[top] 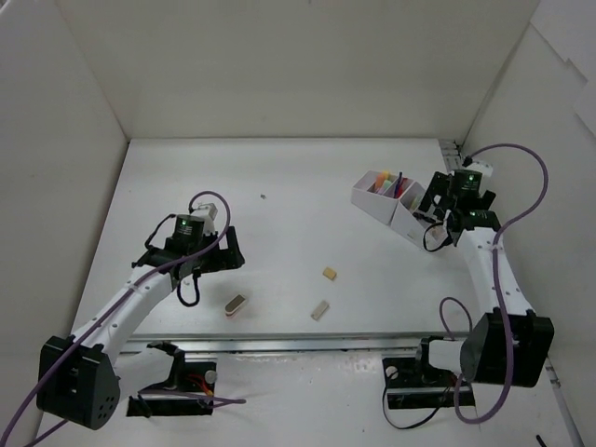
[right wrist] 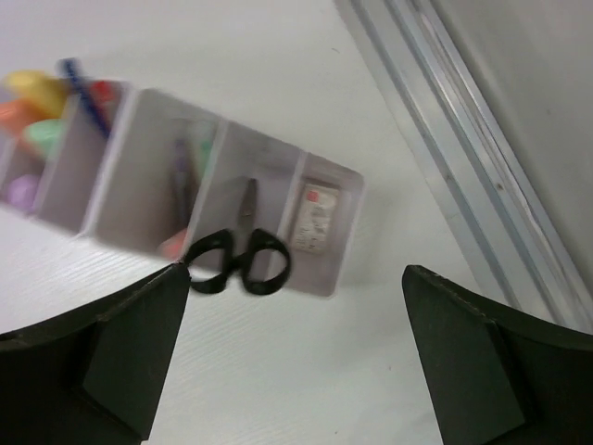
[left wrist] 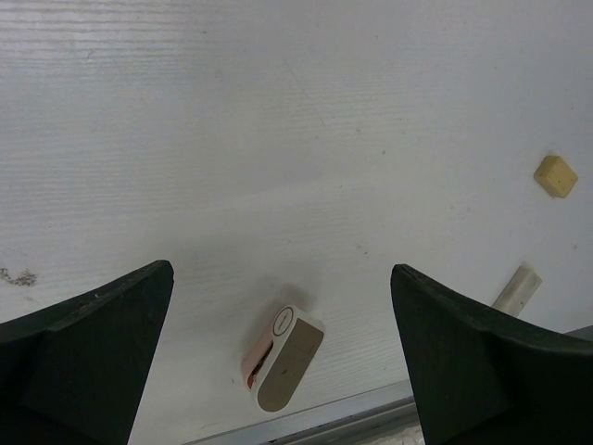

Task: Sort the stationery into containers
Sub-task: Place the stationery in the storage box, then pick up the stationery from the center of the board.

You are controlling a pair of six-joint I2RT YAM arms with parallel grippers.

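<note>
Seen from the right wrist, the right gripper (right wrist: 296,272) is spread wide and nothing is clasped in it. The black-handled scissors (right wrist: 236,260) are stood blade-first in a compartment of the white tray (right wrist: 120,190). Their handle loops are shown across the near wall, between the fingers and closer to the finger at 9 o'clock. Whether that finger is touched cannot be told through the blur. Yellow, orange and green markers (right wrist: 32,88) and a blue pen (right wrist: 83,97) are seen in compartments at 10 o'clock, and a small white packet (right wrist: 315,218) is lodged in the end compartment, at 2 o'clock of the scissors.

Seen from the left wrist, the left gripper (left wrist: 283,271) is likewise opened fully and empty above the table (left wrist: 278,111). A small beige-and-pink block (left wrist: 283,357) is laid at 6 o'clock of it – between the fingers, apart from both. A beige eraser (left wrist: 556,176) is found at 2 o'clock and a paler one (left wrist: 517,287) at 3 o'clock
</note>
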